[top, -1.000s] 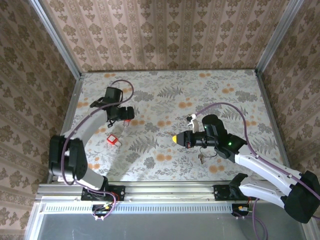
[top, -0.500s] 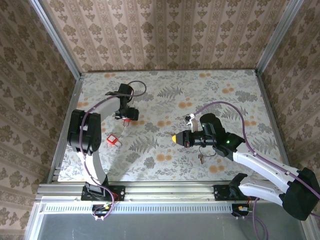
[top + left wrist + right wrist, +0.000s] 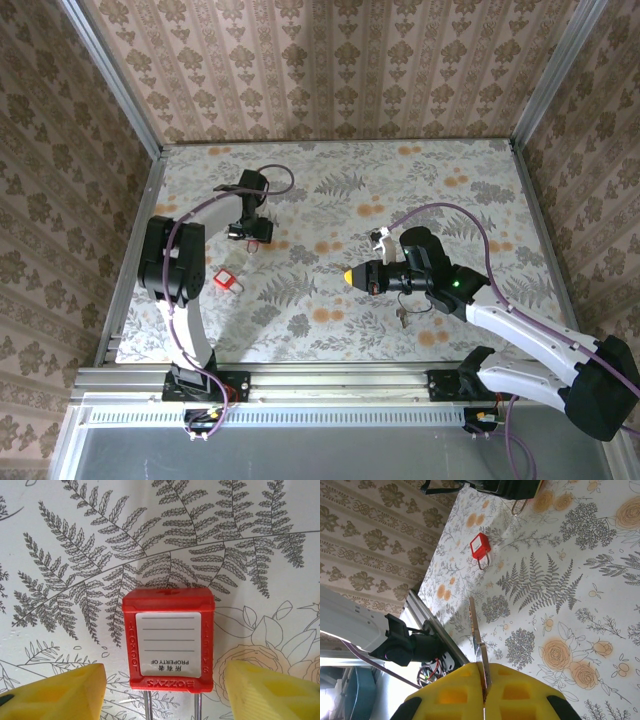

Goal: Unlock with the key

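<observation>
Squeezing evenly matters here: the left hand stands released astride the red padlock at the counter's far left, pads clear of both sides, shackle trailing back between them. The right hand, mid-counter, is clenched on the key, blade pointing left.

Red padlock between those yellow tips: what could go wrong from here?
1. The left claw is open with gaps on both sides of the red padlock; closing off-centre could push it askew instead of gripping it.
2. The right claw pinches the thin key by one end; pressing it against the lock could twist it loose.
3. A second padlock lies nearby; the key may fit that one instead.
</observation>
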{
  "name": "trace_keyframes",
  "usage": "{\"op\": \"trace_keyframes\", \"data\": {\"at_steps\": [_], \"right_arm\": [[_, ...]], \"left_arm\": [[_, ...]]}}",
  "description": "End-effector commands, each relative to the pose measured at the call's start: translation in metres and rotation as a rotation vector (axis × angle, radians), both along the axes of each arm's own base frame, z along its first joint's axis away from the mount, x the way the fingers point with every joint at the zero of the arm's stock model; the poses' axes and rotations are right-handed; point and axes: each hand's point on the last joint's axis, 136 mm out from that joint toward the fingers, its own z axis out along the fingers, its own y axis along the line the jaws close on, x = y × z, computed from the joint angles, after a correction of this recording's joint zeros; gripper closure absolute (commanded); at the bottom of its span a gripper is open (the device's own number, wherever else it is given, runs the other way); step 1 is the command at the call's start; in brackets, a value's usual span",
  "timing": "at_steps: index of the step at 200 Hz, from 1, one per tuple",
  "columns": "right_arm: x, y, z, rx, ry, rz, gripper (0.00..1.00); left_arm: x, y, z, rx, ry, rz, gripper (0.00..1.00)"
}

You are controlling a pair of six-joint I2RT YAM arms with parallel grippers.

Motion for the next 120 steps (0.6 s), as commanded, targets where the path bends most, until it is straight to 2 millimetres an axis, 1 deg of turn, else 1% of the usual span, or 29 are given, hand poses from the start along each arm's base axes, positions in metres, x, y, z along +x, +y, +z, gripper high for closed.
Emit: {"op": "trace_keyframes", "data": {"at_steps": [1, 25, 58, 76, 102, 120], "right_arm": [[0.0, 0.0, 0.005, 0.002, -0.024, -0.002, 1.0], [0.001, 0.001, 0.004, 0.008, -0.017, -0.004, 1.0], [0.001, 0.0, 0.004, 0.007, -0.012, -0.008, 1.0], [0.0, 0.0, 0.005, 0.006, -0.014, -0.009, 1.0], [0.0, -0.001, 0.006, 0.004, -0.015, -0.009, 1.0], [-0.001, -0.002, 0.007, 0.004, -0.018, -0.01, 1.0]], "left_arm": [[0.006, 0.0, -0.002, -0.014, -0.008, -0.008, 0.37], [0.009, -0.003, -0.005, -0.035, 0.0, -0.01, 0.4], [0.006, -0.001, -0.015, -0.037, 0.026, 0.004, 0.43], [0.007, -0.001, -0.017, -0.042, 0.022, 0.005, 0.44], [0.01, -0.003, -0.017, -0.052, 0.01, -0.005, 0.49], [0.01, -0.006, -0.019, -0.07, 0.015, -0.018, 0.55]]}}
